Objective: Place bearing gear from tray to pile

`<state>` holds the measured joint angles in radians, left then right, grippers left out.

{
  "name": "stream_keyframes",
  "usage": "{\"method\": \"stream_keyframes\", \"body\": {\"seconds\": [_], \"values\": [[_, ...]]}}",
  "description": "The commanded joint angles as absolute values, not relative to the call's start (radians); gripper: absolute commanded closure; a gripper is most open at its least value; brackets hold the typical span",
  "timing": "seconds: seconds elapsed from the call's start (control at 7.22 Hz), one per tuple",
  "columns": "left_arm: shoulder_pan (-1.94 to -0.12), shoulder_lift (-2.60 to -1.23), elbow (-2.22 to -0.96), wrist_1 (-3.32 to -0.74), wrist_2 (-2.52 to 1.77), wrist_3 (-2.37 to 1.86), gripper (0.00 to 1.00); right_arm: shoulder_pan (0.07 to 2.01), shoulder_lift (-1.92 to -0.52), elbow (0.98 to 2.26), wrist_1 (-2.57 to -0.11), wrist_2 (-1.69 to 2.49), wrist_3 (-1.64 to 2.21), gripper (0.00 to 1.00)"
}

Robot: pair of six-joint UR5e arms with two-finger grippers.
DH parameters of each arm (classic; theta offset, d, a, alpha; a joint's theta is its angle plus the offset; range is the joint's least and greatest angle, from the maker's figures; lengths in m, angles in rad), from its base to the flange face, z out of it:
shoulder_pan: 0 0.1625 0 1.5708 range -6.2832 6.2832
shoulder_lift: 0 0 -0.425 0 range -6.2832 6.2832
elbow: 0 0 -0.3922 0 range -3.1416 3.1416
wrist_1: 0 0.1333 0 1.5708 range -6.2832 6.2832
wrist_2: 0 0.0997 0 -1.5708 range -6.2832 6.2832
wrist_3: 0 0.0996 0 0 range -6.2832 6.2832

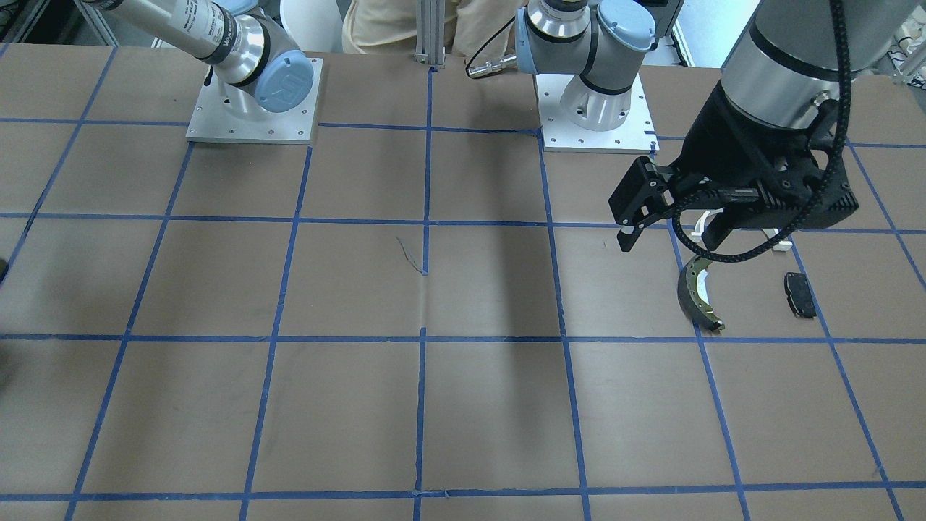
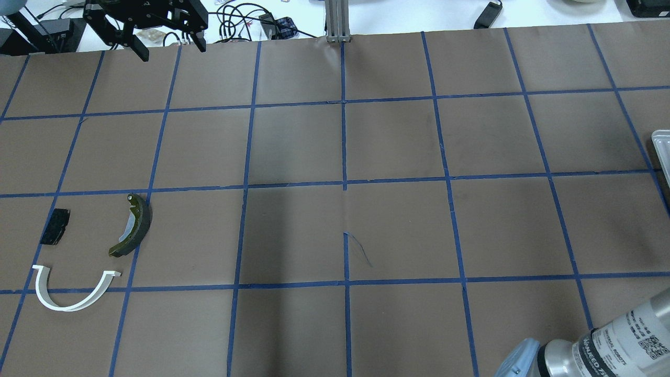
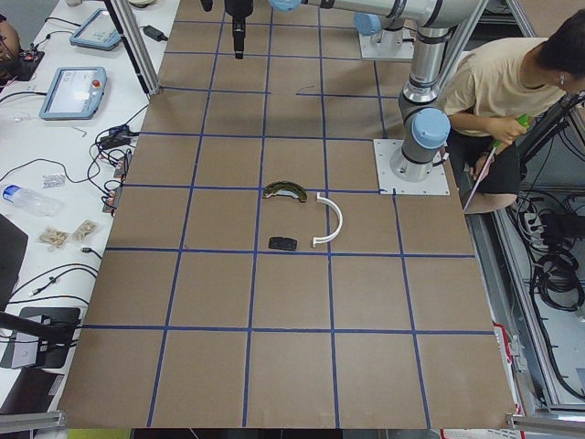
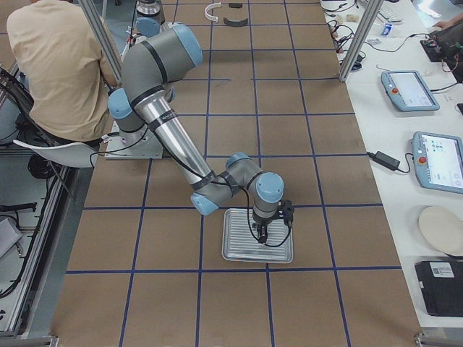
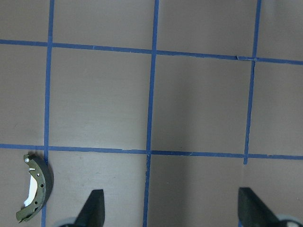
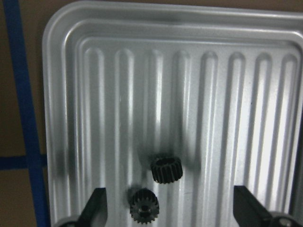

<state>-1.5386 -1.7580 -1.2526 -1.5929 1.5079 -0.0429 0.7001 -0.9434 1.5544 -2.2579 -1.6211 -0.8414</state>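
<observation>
You see a black gear [image 6: 165, 169] and a second gear [image 6: 144, 205] close together on the metal tray [image 6: 265, 94], under the right gripper [image 6: 170, 190], which is wide open and empty. The tray sits on a brown, blue-gridded table [image 2: 398, 230], well apart from the white arch [image 2: 67, 308], brake shoe [image 2: 142, 222] and black pad [image 2: 55, 233], near which the left gripper [image 2: 170, 50] hangs open. The right arm [image 2: 617, 340] carries a label that seems to read Universal Robots.
</observation>
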Motion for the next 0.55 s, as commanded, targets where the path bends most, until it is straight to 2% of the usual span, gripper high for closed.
{"method": "stream_keyframes", "body": {"seconds": [0.0,0.14,0.42], "values": [[-1.539,-1.758,-1.252,-1.592,1.508,-0.043,0.0,0.699,-0.94,1.557,-2.264,-1.621,-0.844,0.22],[-1.539,-1.758,-1.253,-1.594,1.508,-0.043,0.0,0.699,-0.942,1.557,-2.261,-1.618,-0.844,0.27],[-1.539,-1.758,-1.253,-1.592,1.508,-0.043,0.0,0.699,-0.942,1.555,-2.241,-1.624,-0.845,0.3]]}}
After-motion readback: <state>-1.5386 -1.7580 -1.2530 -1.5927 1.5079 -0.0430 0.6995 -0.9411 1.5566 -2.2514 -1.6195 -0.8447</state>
